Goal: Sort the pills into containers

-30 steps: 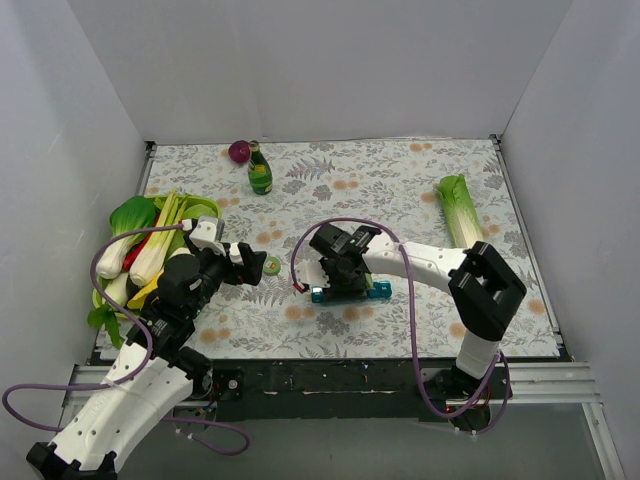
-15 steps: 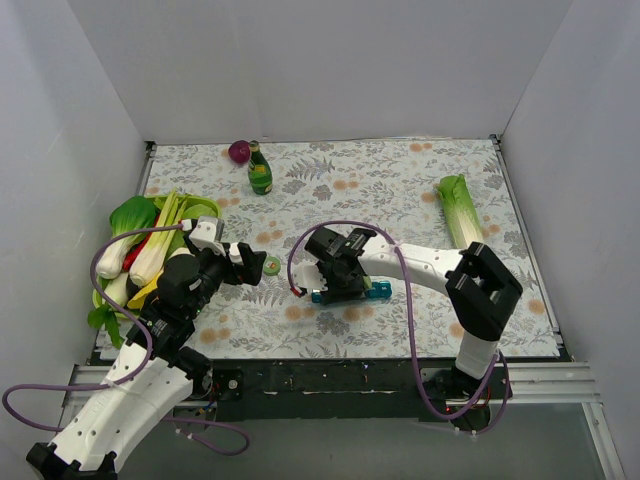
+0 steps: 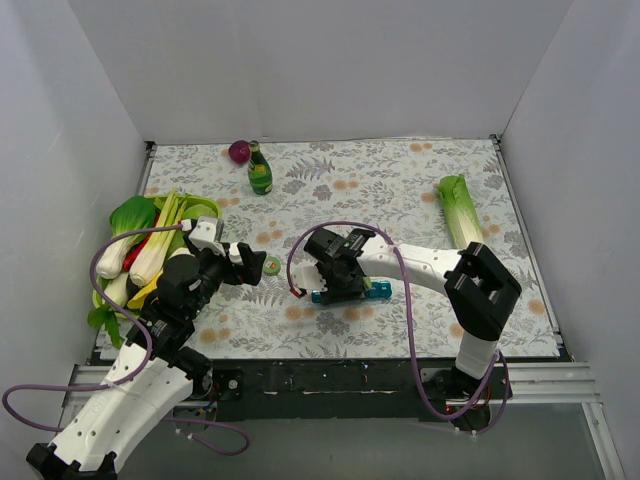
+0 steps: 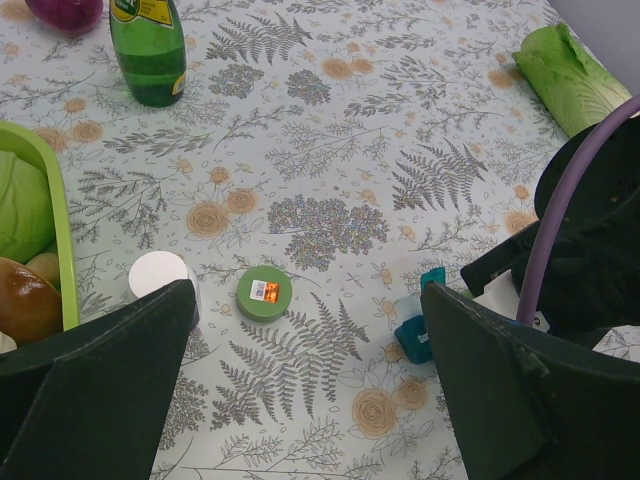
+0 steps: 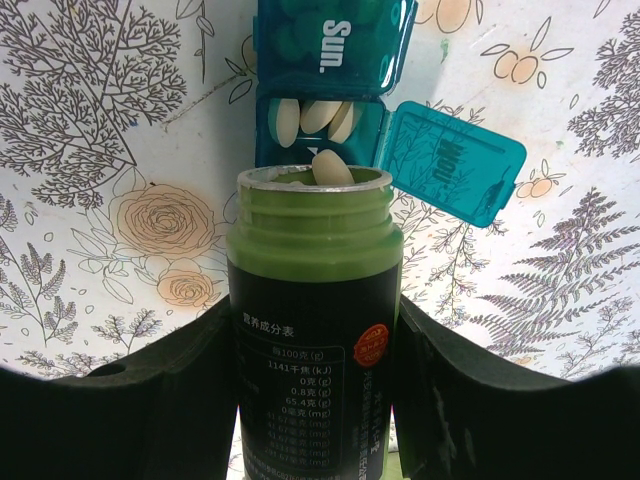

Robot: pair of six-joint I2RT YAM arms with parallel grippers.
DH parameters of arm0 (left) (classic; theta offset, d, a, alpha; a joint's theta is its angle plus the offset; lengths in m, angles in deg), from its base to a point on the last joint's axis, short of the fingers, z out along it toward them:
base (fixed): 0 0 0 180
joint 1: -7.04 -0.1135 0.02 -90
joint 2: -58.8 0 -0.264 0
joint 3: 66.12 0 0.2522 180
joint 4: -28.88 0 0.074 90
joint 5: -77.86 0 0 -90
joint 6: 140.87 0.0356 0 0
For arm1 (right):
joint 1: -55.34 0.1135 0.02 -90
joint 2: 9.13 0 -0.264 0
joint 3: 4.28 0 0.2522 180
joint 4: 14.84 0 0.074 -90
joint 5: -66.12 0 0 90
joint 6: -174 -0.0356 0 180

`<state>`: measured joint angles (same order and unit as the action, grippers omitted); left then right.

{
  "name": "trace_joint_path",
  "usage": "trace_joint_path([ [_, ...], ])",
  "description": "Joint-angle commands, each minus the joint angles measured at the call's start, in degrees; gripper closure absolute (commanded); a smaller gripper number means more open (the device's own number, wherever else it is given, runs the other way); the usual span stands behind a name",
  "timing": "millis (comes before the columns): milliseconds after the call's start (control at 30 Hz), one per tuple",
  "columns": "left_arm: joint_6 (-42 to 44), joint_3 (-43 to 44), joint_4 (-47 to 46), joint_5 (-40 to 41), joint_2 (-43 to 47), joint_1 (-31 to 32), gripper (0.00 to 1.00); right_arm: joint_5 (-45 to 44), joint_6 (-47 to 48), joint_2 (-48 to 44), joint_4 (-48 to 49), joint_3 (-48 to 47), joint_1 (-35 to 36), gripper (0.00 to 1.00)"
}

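**Desk:** Leftward by a touch since a second ago, your right gripper (image 3: 335,270) now sits over the left part of the long teal-blue plastic pill organiser (image 3: 378,290), which lies on the floral-print cloth (image 3: 400,190). What does it hold?

**Field:** It is clamped on a dark green plastic pill bottle with a black label (image 5: 314,250), cap off, mouth pointed at the organiser. One white oval pill (image 5: 333,168) rests at the rim. Just past it an open compartment (image 5: 318,128) has its teal lid (image 5: 450,160) flipped aside and several white pills (image 5: 288,115) inside. The next one, marked "Sun.", has its lid down.

**Desk:** And your left gripper (image 4: 310,400)?

**Field:** Jaws spread wide, holding nothing. It hangs above the cloth near the round green cap (image 4: 264,293), apart from the organiser.
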<state>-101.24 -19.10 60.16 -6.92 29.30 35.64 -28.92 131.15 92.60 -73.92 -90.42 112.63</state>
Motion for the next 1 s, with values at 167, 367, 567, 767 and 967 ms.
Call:
trace_joint_path([
  [167,0.10,-0.30,-0.82,0.85,0.49,-0.21,0.02,0.03,0.22,-0.83,-0.21,-1.10,0.10,0.99],
  [367,0.10,-0.30,-0.82,0.76,0.49,-0.21,0.02,1.87,-0.31,-1.45,0.32,-0.75,-0.96,0.99],
  [567,0.10,-0.30,-0.82,0.76,0.41,-0.21,0.02,3.98,-0.49,-2.59,1.02,0.04,-2.01,0.99],
  [767,0.10,-0.21,-0.82,0.76,0.40,-0.21,0.02,6.60,-0.75,-3.82,1.46,0.57,-3.15,0.99],
  [967,0.10,-0.21,-0.82,0.76,0.32,-0.21,0.02,9.77,-0.92,-5.58,2.16,1.54,-4.56,0.99],
])
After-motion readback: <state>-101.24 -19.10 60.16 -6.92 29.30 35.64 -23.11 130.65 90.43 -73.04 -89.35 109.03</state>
